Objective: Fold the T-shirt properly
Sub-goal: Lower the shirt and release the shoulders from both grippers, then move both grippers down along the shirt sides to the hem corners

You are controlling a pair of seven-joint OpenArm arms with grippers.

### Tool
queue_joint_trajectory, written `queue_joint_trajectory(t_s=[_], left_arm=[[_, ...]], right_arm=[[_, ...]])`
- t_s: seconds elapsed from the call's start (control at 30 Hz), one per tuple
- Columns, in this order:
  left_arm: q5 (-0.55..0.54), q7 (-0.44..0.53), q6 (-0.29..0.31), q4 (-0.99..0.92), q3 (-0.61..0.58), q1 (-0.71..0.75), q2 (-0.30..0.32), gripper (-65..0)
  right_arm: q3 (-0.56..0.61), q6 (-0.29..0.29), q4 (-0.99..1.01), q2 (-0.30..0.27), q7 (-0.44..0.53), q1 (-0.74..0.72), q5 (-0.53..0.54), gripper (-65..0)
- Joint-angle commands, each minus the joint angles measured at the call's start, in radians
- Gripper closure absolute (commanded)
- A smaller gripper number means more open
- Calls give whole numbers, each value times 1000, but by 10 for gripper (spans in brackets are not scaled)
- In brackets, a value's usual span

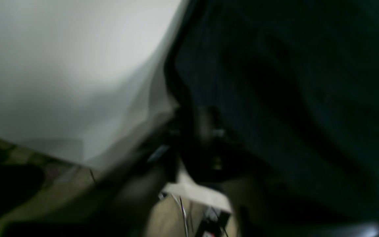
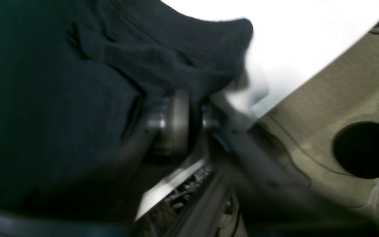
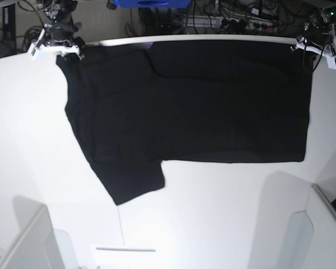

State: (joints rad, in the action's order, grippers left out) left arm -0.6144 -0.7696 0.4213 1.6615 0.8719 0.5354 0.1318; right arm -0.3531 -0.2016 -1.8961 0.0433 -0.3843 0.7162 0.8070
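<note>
The near part of the white bench is bare, and the first cloth met going away from the camera is a short sleeve of the T-shirt, which reaches furthest forward at the base view's lower left. Beyond it the black T-shirt lies flat and spread across the bench, its long side running along the far edge, with 1 corner at each far end.

At the far left of the base view the right tool sits at the shirt's corner, right at the bench's far edge. In the right wrist view black cloth bunches against that tool's fingers, but the picture is too blurred to tell whether the tool pinches the cloth or stands apart from it.

At the far right of the base view the left tool sits at the shirt's other far corner. The left wrist view shows dark cloth filling the right side beside the white bench, heavily blurred; this tool is narrow, but I cannot tell whether it is holding the cloth.
</note>
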Motion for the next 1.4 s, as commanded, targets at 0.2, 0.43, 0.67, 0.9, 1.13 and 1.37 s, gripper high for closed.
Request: queue_joint_trajectory(t_s=[0.2, 0.43, 0.67, 0.9, 1.13, 1.37], left_arm=[[-9, 11, 1, 98, 112, 15, -2, -507], [-9, 11, 1, 131, 194, -28, 27, -540], [-8, 9, 1, 124, 115, -100, 101, -538], [-8, 11, 1, 124, -29, -168, 154, -476], [63, 9, 1, 122, -62, -266, 154, -125], [324, 9, 1, 91, -147, -360, 145, 0]], right_arm=[[-105, 6, -95, 39, 20, 21, -1, -354], [-114, 6, -87, -59, 14, -57, -5, -354], [-114, 9, -10, -179, -141, -275, -5, -356], [-114, 115, 146, -256, -269, -521, -7, -356], [-105, 161, 347, -296, -322, -709, -7, -356], [90, 172, 528, -348, -261, -846, -8, -356]])
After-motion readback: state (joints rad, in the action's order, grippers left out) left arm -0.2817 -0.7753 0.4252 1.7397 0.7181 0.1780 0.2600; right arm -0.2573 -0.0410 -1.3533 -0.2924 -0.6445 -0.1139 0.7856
